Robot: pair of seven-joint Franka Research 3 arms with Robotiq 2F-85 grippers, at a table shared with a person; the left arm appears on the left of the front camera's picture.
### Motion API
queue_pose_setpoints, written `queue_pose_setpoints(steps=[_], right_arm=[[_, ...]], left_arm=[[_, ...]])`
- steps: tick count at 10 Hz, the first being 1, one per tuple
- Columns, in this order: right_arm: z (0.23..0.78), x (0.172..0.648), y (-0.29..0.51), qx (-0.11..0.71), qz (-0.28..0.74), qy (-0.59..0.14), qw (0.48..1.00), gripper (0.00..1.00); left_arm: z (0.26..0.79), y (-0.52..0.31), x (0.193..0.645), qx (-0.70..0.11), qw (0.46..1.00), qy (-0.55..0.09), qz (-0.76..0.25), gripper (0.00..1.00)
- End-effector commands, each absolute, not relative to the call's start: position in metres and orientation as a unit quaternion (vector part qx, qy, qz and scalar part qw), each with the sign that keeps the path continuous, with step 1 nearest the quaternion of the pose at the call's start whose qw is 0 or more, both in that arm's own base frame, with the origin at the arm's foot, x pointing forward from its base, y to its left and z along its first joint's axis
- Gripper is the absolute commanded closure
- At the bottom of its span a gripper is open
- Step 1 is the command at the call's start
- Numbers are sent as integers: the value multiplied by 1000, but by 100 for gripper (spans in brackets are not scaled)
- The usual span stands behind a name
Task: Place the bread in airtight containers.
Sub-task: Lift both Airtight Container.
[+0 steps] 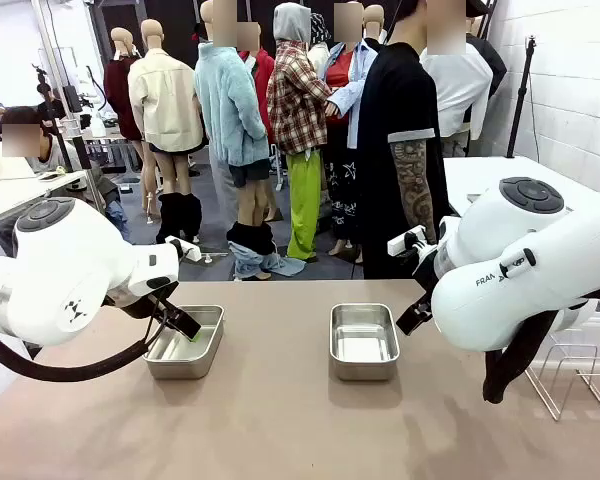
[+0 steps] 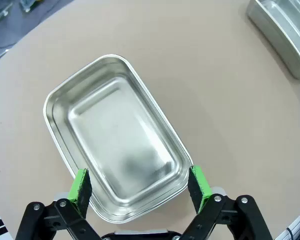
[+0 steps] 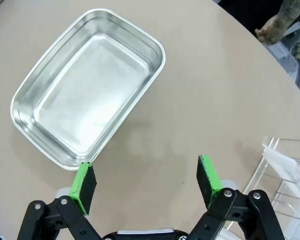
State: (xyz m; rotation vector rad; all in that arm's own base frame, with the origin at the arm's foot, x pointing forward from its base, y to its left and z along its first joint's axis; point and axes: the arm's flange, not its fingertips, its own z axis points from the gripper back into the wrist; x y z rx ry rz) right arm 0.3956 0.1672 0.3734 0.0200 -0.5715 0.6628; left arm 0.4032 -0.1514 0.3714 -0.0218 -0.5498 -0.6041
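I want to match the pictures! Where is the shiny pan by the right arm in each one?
Front view: steel pan, right of middle, empty.
Left wrist view: top right corner, cut by the edge.
Right wrist view: upper left, whole pan showing.
Shared landmark: the tan table under it.

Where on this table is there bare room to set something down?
Bare table lies between the left pan and the right pan, and across the near side. Both pans are empty. Crowded: the open left gripper hangs over the left pan; the right gripper and rack crowd the right side.
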Motion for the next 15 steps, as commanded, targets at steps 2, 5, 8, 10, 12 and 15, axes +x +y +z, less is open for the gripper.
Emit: queue_pose_setpoints(steps=[2,5,8,10,12,15], right_arm=[[373,396,167,10,321,-277,906,0],[373,396,167,10,321,-277,906,0],[373,396,167,9,321,-277,906,0],[407,378,168,-19,306,-329,893,0],[465,357,147,-55,271,-400,874,0],[537,329,45,-105,121,-443,882,0]], left_arm=[[371,-151,403,-11,918,-267,-294,0],[371,-151,403,-11,918,-267,-294,0],[371,-153,403,-11,917,-267,-295,0],[404,-165,400,30,901,-307,-306,0],[456,-159,396,72,884,-344,-308,0],[515,-94,401,89,895,-355,-256,0]])
